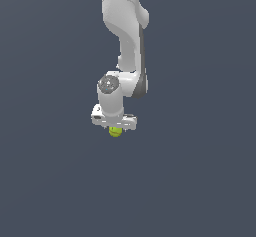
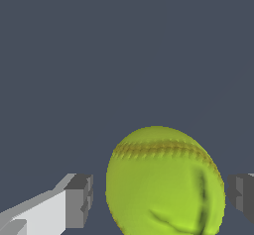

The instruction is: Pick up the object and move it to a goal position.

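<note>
A: What does the exterior view show?

B: A white arm (image 1: 127,36) comes down from the top of the frame against a plain dark grey-blue ground. At its lower end sits the gripper (image 1: 115,129), and the yellow-green ball (image 1: 115,131) peeps out just beneath the white gripper body, near the middle of the picture. Only the ball's lower part shows; the rest is hidden by the gripper.

A: Can you tell from there whether the fingers hold it?

B: Not from that view. The fingers are too small and too tucked under to read.

A: And the wrist view?

B: There the ball (image 2: 163,182) fills much of the space between the two fingers (image 2: 79,199). A reddish stitched seam curves across its upper part, and darker marks run down its side. One dark grey pad stands beside the ball with a thin strip of background between them. The other pad, at the picture's edge, also shows a narrow gap. So the fingers are spread around the ball, on either side of it, not pressing it.
</note>
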Controlling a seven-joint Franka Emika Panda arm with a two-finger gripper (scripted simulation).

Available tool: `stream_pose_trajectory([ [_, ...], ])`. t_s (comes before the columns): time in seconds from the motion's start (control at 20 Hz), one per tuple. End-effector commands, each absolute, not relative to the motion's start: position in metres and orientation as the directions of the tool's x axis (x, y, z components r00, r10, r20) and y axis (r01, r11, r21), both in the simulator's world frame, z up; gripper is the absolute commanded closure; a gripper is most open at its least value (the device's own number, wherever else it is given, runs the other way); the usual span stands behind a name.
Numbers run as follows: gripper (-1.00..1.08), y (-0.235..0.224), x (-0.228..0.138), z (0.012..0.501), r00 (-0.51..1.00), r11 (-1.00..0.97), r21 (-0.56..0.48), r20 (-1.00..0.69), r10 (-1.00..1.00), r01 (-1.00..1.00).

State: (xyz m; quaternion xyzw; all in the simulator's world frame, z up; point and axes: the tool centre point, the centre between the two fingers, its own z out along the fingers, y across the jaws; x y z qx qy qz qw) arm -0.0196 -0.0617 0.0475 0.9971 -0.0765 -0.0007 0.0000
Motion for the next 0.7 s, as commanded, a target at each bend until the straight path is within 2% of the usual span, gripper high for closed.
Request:
stream_pose_trajectory([
  [0.0,-0.92,-0.0620,-0.0188,0.0423,0.988,-0.988,0.000,0.000,-0.153,-0.153],
  [0.1,-0.92,-0.0620,-0.0185,0.0414,0.988,-0.988,0.000,0.000,-0.153,-0.153],
  [0.15,1.08,-0.0620,-0.0185,0.0414,0.988,-0.988,0.000,0.000,-0.153,-0.153],
  [0.65,1.08,-0.0619,-0.0186,0.0421,0.988,-0.988,0.000,0.000,-0.153,-0.153],
])
